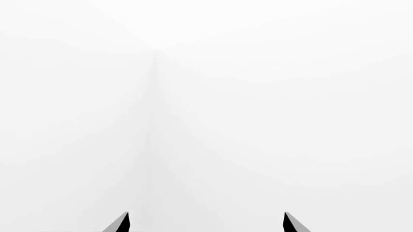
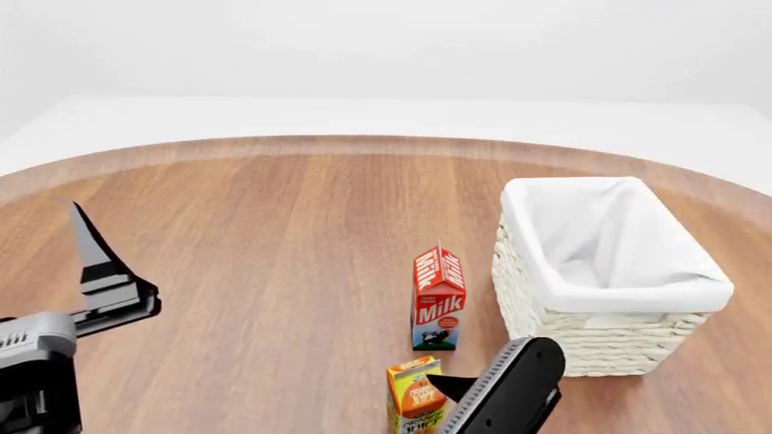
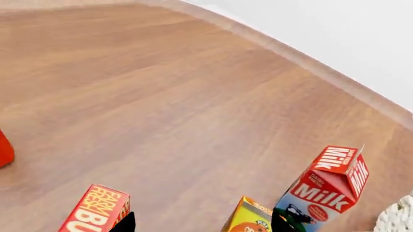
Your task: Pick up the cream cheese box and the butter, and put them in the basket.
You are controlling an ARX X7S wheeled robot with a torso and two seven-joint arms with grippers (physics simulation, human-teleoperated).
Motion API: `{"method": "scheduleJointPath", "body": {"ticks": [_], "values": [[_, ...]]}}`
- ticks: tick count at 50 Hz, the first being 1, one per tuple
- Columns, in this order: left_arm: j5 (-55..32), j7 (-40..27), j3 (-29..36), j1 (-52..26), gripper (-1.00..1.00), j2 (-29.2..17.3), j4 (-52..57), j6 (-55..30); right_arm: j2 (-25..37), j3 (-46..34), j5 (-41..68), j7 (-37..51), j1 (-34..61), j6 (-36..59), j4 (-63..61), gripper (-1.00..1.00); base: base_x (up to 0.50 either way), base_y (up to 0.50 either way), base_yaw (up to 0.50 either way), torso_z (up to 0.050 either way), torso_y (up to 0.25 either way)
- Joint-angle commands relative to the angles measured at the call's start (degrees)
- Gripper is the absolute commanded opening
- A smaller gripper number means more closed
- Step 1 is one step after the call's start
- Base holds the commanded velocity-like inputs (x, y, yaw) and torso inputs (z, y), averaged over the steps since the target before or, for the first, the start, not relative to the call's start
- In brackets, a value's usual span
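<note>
- Milk carton [image 2: 438,298] stood upright on the wooden table [image 2: 266,235], ahead of the right pincer [image 2: 465,391] and just beside the basket [image 2: 603,271].
- Basket, cream wicker with a white cloth liner, sat ahead of that pincer and to its outer side; nothing showed inside it from the head view.
- Orange juice carton [image 2: 413,394] stood upright right by the right pincer's tip, between it and the milk carton, nearly touching the finger in the head view.
- Right pincer's two dark fingertips [image 3: 125,223] showed well apart at the edge of its wrist view, so it was spread open and held nothing.
- Butter [image 3: 96,210], a red-orange box with yellow lettering, lay on the table close by one of those fingertips, on the side away from the milk carton; only part of it showed, and the head view did not show it.
- Small rounded red thing [image 3: 4,150] sat at the frame's edge, farther out beyond the butter; too little showed to name it.
- Left pincer [image 1: 206,223] hung well apart from all the packages, its fingertips spread wide, open and empty, facing what was probably a blank white wall.
- Cream cheese box appeared in none of the views.
</note>
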Motion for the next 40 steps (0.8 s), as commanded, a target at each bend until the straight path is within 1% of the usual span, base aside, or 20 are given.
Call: {"method": "scheduleJointPath", "body": {"ticks": [1, 11, 16, 20, 29, 32, 40], "values": [[0.1, 1.7, -1.5, 0.4, 1.00, 1.1, -0.1, 0.9, -12.8, 5.5, 2.0, 4.6, -6.6, 7.6, 0.0, 1.00, 0.00, 0.00, 0.00, 0.000, 0.000], [-0.1, 1.7, -1.6, 0.5, 1.00, 1.0, -0.2, 1.1, -17.4, 2.8, -0.3, 5.1, -8.0, 7.9, 0.6, 1.00, 0.00, 0.00, 0.00, 0.000, 0.000], [-0.3, 1.7, -1.8, 0.5, 1.00, 1.0, -0.3, 1.3, -18.5, 2.5, -2.0, 4.6, -8.9, 8.0, 1.1, 1.00, 0.00, 0.00, 0.00, 0.000, 0.000], [-0.1, 1.7, -1.3, 0.4, 1.00, 1.1, -0.7, 1.4, -20.1, 3.1, -7.3, 1.0, -12.2, 8.8, 1.6, 1.00, 0.00, 0.00, 0.00, 0.000, 0.000], [-0.5, 1.7, -1.6, 0.5, 1.00, 0.9, -0.6, 1.4, -23.3, 1.1, -17.8, -5.5, -14.6, 9.7, 4.7, 1.00, 0.00, 0.00, 0.00, 0.000, 0.000], [-0.5, 1.7, -1.6, 0.6, 1.00, 0.9, -0.6, 1.5, -24.4, -0.1, -19.1, -5.5, -15.2, 9.6, 4.7, 1.00, 0.00, 0.00, 0.00, 0.000, 0.000], [-0.6, 1.6, -1.8, 0.8, 1.00, 0.8, -0.5, 1.5, -28.0, -4.4, -27.5, -7.4, -17.2, 7.7, 4.1, 1.00, 0.00, 0.00, 0.00, 0.000, 0.000]]}}
